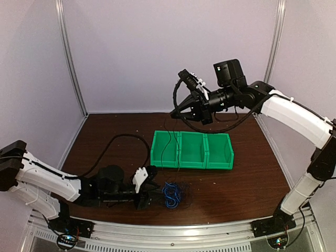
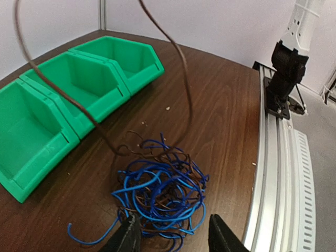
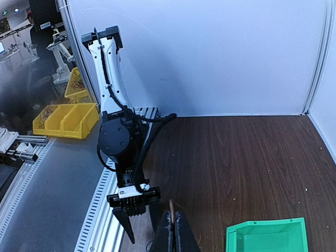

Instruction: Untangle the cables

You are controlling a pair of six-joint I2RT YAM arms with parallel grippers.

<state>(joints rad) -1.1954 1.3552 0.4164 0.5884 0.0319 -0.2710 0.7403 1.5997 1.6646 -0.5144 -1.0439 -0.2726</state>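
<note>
The cables (image 2: 160, 191) lie as a fist-sized tangle of blue and brown wires on the dark wood table, also seen near the front edge (image 1: 171, 195). My left gripper (image 2: 176, 239) is open and low, its fingers (image 2: 128, 236) straddling the tangle's near edge. My right gripper (image 3: 176, 231) is raised high over the back of the table (image 1: 177, 112) and is shut on a brown cable (image 2: 188, 89). That cable rises from the tangle in two long strands, and a short end pokes out above the shut fingers (image 3: 171, 202).
A row of three green bins (image 1: 192, 149) stands mid-table, just beyond the tangle (image 2: 68, 89). The aluminium rail (image 2: 278, 173) runs along the front edge beside the tangle. Yellow bins (image 3: 63, 118) sit outside the cell.
</note>
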